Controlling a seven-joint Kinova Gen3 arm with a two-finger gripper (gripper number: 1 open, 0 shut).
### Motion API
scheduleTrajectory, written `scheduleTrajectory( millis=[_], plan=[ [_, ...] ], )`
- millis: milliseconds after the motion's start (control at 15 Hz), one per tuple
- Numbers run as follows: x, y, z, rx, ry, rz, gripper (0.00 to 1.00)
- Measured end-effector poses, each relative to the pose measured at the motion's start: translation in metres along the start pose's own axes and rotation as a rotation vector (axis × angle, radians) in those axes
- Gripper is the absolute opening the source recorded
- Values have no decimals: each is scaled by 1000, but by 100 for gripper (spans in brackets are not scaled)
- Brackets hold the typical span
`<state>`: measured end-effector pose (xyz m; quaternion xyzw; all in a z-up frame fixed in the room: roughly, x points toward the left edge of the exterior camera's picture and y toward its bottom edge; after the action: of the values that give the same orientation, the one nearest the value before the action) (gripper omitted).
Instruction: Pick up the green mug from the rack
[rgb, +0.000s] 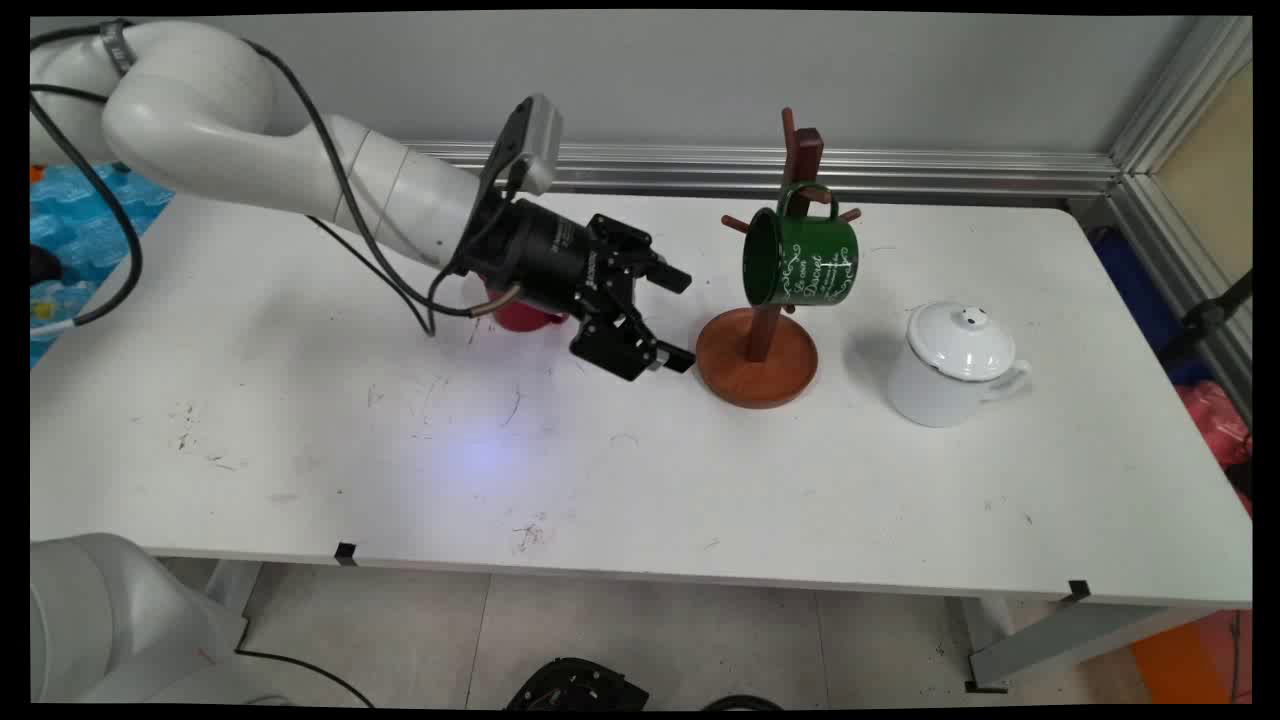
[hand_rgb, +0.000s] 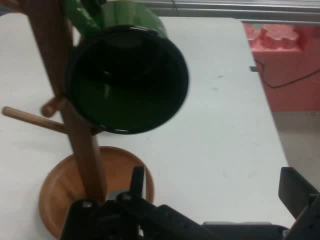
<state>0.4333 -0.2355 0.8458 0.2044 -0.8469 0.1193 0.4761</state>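
Note:
A green mug (rgb: 803, 258) with white lettering hangs by its handle from a peg of the wooden mug tree (rgb: 757, 352); its dark mouth faces left. My gripper (rgb: 681, 318) is just left of the tree's round base, open and empty, its fingers spread apart. In the hand view the green mug (hand_rgb: 127, 77) fills the upper middle, its mouth toward the camera, with the mug tree (hand_rgb: 75, 130) post at the left. A red object (rgb: 522, 316) lies on the table, mostly hidden behind my wrist.
A white enamel pot with a lid (rgb: 950, 365) stands right of the mug tree. The table's far edge meets a metal rail along the wall. Pink and red items lie beyond the table's right edge (hand_rgb: 285, 45).

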Motion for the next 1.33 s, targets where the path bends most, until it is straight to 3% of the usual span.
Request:
scheduleTrajectory(
  millis=[400, 867, 1333],
  plan=[
    [29, 8, 11, 42, -33, -48, 100],
    [62, 15, 34, 38, -13, -130, 100],
    [78, 14, 57, 48, -7, -201, 100]
  ],
)
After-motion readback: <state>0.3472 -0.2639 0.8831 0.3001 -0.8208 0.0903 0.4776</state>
